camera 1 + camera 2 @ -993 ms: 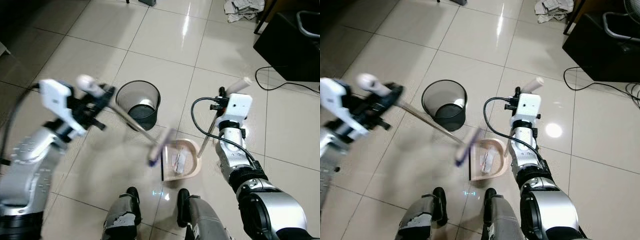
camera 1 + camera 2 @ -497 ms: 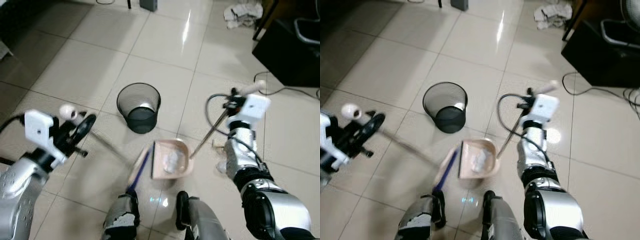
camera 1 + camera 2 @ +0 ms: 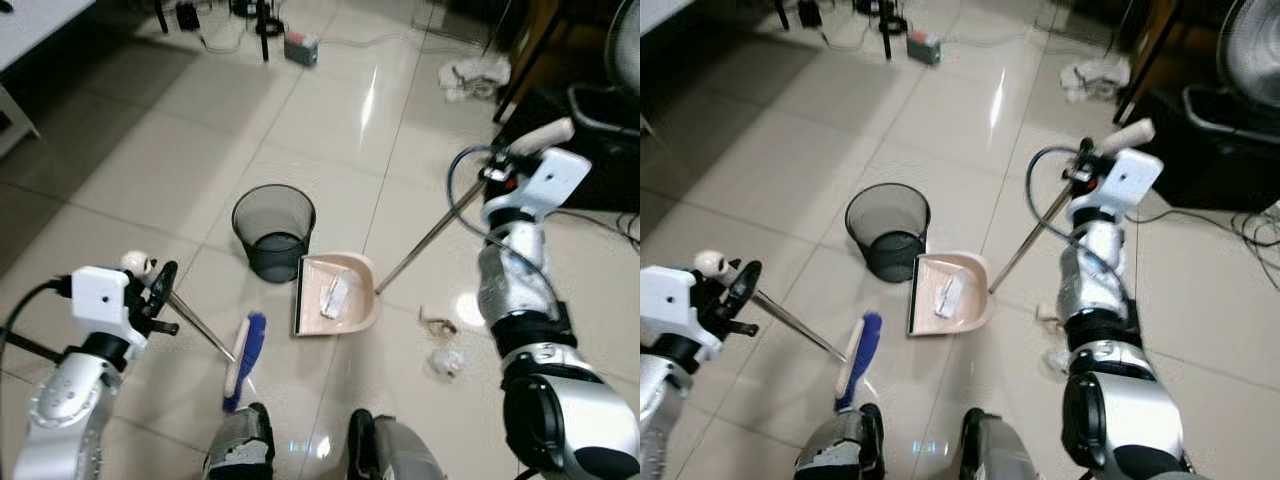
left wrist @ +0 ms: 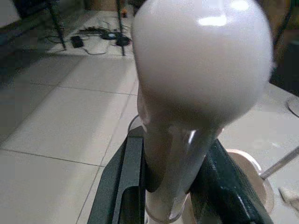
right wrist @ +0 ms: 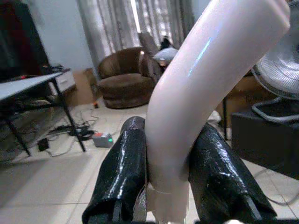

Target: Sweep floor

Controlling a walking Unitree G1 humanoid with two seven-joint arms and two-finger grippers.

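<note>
Though fingers (image 4: 219,186) hide its grip, broom (image 3: 238,360) handle shows

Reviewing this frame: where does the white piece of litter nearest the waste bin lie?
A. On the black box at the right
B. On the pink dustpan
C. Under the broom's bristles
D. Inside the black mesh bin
B. A white scrap rests on the pink dustpan, which hangs just above the tiles just right of the black mesh bin, its long handle held by the right gripper.
</note>
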